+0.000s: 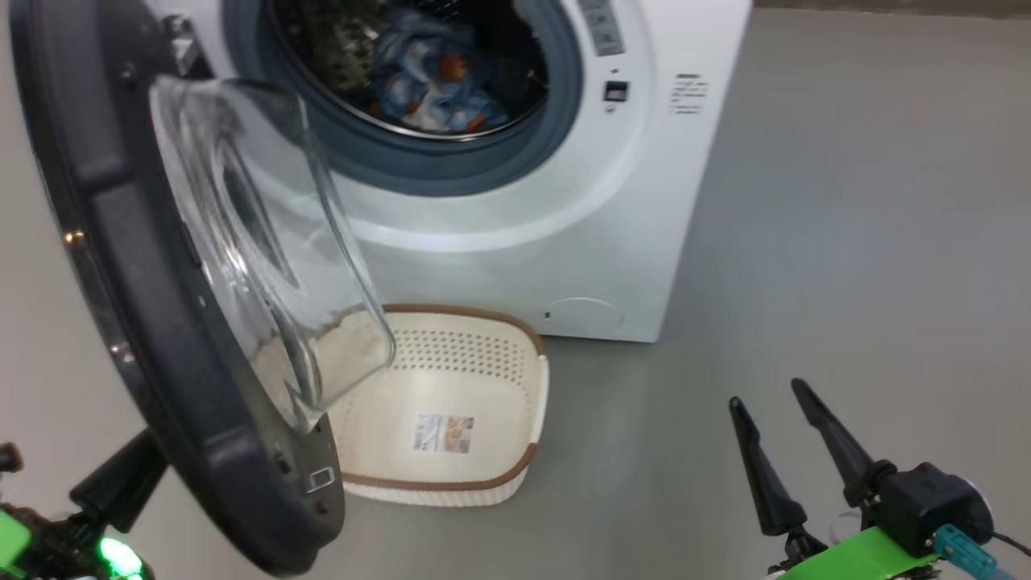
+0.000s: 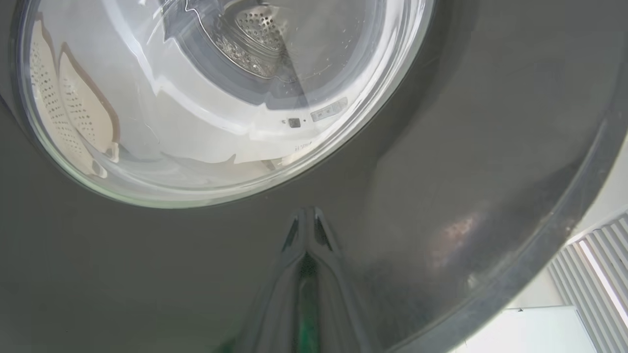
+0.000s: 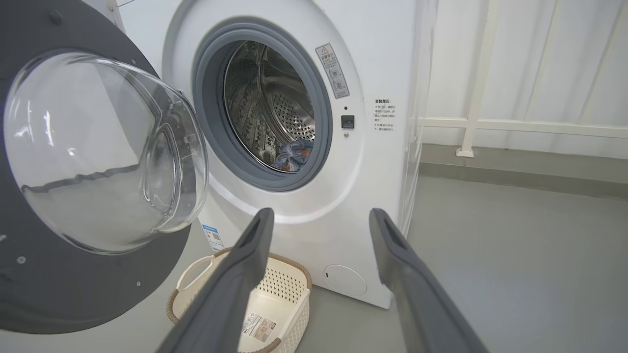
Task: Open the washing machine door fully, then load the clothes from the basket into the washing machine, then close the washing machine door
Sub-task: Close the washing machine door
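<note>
The washing machine stands with its door swung out to the left, glass bowl toward me. The clothes lie inside the steel drum, also visible low in the drum as a clothes bundle. The basket sits on the floor before the machine with only its paper label inside. My left gripper is shut with nothing in it, its tips right at the door's glossy outer face below the window. One of its dark fingers shows behind the door's lower edge. My right gripper hangs open at the lower right, away from the machine.
Bare grey floor spreads to the right of the machine. White curtains and a white rail stand along the wall behind it. The open door overhangs the basket's left side.
</note>
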You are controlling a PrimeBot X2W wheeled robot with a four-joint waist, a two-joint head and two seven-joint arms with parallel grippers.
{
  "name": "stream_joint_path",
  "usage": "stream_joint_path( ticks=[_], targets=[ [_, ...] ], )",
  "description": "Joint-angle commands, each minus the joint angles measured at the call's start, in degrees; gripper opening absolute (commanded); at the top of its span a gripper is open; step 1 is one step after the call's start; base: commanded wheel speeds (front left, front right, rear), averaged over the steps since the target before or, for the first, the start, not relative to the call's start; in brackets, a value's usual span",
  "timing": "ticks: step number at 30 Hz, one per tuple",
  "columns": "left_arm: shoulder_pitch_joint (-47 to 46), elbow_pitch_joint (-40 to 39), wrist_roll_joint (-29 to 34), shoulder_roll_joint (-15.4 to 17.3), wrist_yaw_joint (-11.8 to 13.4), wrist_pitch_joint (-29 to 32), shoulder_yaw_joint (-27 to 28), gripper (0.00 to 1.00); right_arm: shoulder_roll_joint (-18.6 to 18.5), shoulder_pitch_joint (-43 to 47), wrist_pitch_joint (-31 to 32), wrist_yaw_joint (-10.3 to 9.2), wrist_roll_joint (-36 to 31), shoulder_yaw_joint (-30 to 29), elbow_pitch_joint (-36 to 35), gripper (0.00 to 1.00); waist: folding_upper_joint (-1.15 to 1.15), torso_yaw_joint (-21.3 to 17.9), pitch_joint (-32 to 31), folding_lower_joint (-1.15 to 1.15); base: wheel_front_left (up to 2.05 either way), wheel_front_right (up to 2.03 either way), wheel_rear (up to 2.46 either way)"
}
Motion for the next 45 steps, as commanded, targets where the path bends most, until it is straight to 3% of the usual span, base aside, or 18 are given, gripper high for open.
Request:
stream_joint_path(
  ticks=[1, 14, 22, 34, 45],
  targets=[
    [-1.64, -1.92, 0.40, 1.14, 0.14, 1.10, 1.24, 0.00, 0.01, -0.59, -0.61, 0.09, 0.12, 1.75, -1.26, 1.00, 0.00, -2.49, -1.35, 0.00, 0.00, 0.00, 0.00],
    [-5.71, 2.52, 1.70, -2.09, 0.07, -0.46, -1.26, 0.00, 0.42, -1.71, -1.91, 0.09, 1.25, 4.87, 1.24, 1.00, 0.00, -12.20, -2.46, 0.00, 0.00, 0.00, 0.00],
    [-9.98, 7.01, 2.69, -3.91, -1.05, -1.56, -2.47, 0.00, 0.37, -2.82, -2.00, 0.09, 1.27, 5.79, 1.74, 1.00, 0.00, -15.74, -1.67, 0.00, 0.00, 0.00, 0.00],
    [-15.63, 13.96, 3.69, -5.81, -4.09, -2.63, -3.11, 0.00, 0.20, -3.90, -2.14, 0.09, 1.53, 6.59, 2.09, 1.00, 0.00, -17.91, 0.11, 0.00, 0.00, 0.00, 0.00],
    [-14.37, 14.80, 2.85, -6.00, -6.40, -2.50, -1.14, 0.00, 0.38, -4.38, -2.79, 0.09, 1.34, 5.47, 2.39, 1.00, 0.00, -16.91, 1.63, 0.00, 0.00, 0.00, 0.00]
  ],
)
